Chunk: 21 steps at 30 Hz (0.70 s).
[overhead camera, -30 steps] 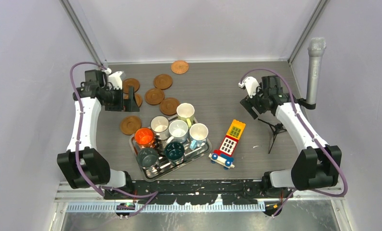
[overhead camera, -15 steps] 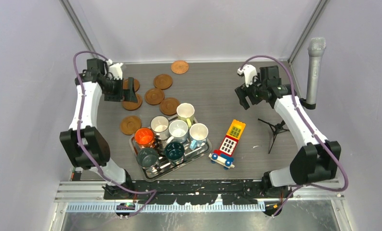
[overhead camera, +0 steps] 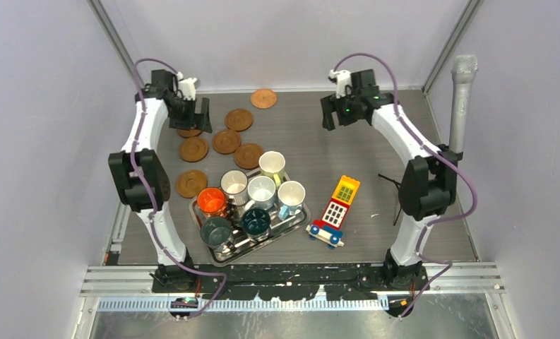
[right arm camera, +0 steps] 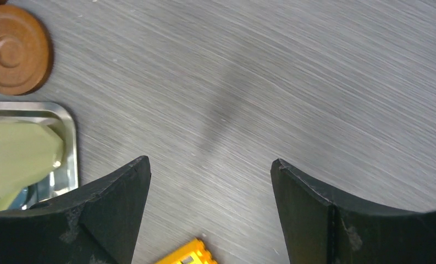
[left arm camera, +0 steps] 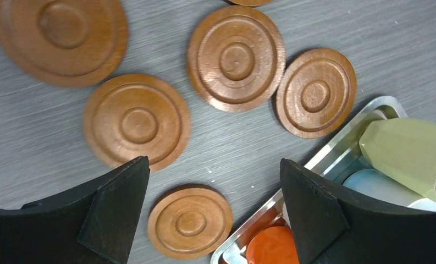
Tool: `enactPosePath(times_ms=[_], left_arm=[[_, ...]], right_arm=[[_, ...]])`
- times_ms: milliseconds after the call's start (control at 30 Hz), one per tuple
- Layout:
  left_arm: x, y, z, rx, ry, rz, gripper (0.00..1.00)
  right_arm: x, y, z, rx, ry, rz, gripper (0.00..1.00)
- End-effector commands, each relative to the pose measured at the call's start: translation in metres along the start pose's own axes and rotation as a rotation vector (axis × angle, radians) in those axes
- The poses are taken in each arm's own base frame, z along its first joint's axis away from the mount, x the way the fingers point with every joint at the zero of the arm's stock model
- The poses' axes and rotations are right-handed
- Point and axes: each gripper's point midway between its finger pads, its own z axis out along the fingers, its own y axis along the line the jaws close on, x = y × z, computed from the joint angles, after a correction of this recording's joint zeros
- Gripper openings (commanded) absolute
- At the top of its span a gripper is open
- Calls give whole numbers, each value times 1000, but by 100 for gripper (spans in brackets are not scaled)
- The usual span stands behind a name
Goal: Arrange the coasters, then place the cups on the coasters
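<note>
Grey wood-grain desk [overhead camera: 347, 162], pale walls [overhead camera: 298, 42]. Metal tray [overhead camera: 285, 229] holds seven cups [overhead camera: 261, 191]. Left hand [left arm camera: 213, 165] and right hand [right arm camera: 210, 165]: both open, empty.

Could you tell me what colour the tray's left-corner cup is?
Orange; this small handled mug shows best in top external view.

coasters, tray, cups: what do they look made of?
Coasters: likely wood, reddish-brown, satin finish; faint grain, turned concentric rings. Tray: metal, probably steel; bright reflective rim. Cups: seemingly glazed ceramic, glossy coloured surfaces; coated plastic cannot be ruled out.
</note>
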Motion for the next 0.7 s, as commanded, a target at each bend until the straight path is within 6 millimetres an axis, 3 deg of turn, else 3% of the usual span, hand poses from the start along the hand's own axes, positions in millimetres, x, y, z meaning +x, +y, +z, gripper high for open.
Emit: enactPosePath(times_ms=[0,167,300,400,667], left_arm=[[-12,-20,14,20,-26,57,90],[1,-21,20,8,-21,35,88],[16,-20,19,-6,15,25,88],[22,-19,12,-22,24,47,89],[30,-7,-2,-89,35,66,91]], right_arm=[[-26,52,30,-79,-48,-41,84],[-49,93,82,-143,-58,-44,84],[-51,127,115,-191,-68,-114,84],[-55,151,129,-250,-72,-121,84],[-36,204,160,-361,-28,-215,84]])
